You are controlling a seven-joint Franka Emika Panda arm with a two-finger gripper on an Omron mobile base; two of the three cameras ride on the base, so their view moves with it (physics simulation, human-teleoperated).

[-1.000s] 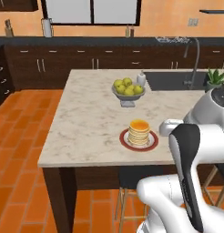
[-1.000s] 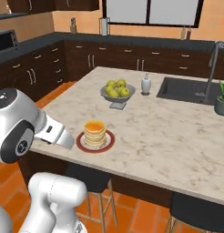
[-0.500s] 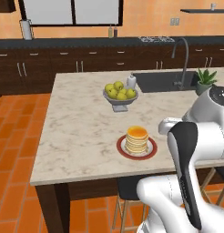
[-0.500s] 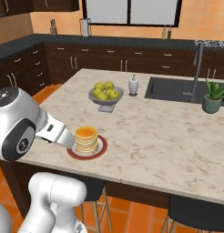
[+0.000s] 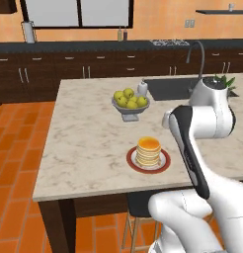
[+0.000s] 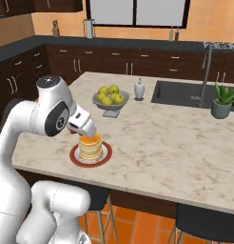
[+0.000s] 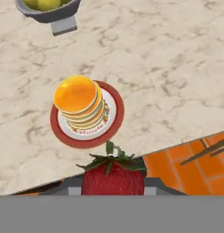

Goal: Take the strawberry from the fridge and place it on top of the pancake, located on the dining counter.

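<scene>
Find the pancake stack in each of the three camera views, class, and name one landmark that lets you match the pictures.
Left base view: the pancake sits lower centre, near the counter's front edge.
Right base view: left of centre, just below the arm's wrist.
Hand view: centre-left, above the strawberry.
Shared landmark: the bowl of apples beyond the plate.

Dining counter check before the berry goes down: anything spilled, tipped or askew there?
Nothing stands out. The tan pancake stack sits upright on its red-rimmed white plate, the grey bowl of yellow-green apples stands level, and the beige marbled counter shows no spill.
</scene>
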